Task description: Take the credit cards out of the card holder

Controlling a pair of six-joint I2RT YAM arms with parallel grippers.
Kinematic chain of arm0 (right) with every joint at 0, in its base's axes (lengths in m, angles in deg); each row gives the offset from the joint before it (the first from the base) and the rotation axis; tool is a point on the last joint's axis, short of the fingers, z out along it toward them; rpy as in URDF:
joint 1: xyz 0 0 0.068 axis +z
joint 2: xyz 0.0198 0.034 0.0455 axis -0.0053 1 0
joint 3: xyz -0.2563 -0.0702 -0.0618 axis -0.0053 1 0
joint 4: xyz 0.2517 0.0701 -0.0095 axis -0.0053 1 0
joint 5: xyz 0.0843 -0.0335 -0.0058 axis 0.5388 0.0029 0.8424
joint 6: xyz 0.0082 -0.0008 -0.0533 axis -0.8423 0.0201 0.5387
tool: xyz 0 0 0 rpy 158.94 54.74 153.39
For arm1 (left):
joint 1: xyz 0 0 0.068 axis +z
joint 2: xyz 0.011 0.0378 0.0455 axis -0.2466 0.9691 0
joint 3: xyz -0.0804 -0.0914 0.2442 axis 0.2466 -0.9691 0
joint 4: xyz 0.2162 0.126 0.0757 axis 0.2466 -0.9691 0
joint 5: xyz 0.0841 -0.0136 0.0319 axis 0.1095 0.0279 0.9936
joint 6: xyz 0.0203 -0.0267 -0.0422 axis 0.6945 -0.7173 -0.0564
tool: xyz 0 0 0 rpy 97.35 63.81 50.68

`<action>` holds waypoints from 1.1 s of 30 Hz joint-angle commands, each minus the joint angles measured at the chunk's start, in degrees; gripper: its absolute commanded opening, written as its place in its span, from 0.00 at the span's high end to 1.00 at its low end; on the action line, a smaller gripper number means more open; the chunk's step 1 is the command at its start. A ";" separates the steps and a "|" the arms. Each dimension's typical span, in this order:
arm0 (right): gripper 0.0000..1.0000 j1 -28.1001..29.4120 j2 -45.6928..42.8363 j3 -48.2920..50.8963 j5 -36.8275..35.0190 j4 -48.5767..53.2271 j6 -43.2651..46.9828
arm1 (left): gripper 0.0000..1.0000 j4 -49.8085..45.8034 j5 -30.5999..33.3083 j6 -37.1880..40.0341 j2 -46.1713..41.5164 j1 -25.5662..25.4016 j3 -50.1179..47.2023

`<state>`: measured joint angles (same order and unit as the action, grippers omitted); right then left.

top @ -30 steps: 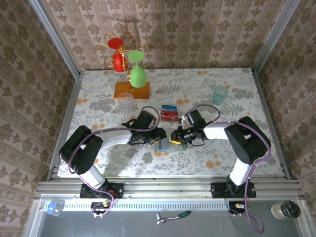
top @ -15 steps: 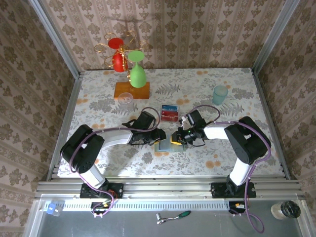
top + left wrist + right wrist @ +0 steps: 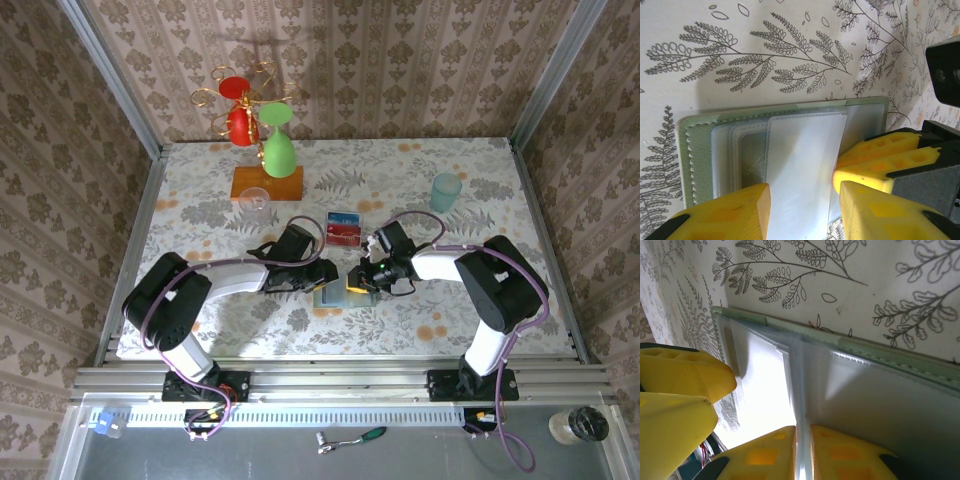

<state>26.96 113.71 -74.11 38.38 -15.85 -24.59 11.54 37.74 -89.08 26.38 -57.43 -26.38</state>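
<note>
Left tool (image 3: 802,194) is held wide astride the clear inner pockets of the card holder (image 3: 699,150), laid open on the table (image 3: 790,30) between the arms, while the right tool (image 3: 802,435) is closing on one thin, floppy pocket leaf. No red or blue is seen in those slick pockets; any stiff, light card left would best be pinched by an exposed edge. Red and blue credit cards (image 3: 345,230) are laid out just beyond.

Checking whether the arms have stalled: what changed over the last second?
The right claw edged slightly right over the card holder; it is closing on a clear inner sleeve. The left claw, open astride the holder, and the credit cards farther back stayed put.
</note>
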 commanded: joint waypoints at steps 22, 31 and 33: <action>0.91 2.89 3.55 -4.11 -11.17 12.29 3.18 | 0.64 5.19 -3.53 -1.50 1.34 -0.10 -1.55; 0.86 2.92 0.65 -3.81 -8.00 9.57 0.98 | 0.66 5.53 -4.58 -2.01 -0.34 -0.22 -0.69; 0.84 2.79 -1.70 -3.76 -8.15 9.64 0.57 | 0.66 5.09 -4.68 -2.10 -0.72 -0.33 -0.28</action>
<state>29.61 114.02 -78.59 32.00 -7.85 -22.98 16.64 34.26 -90.44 26.90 -57.39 -27.45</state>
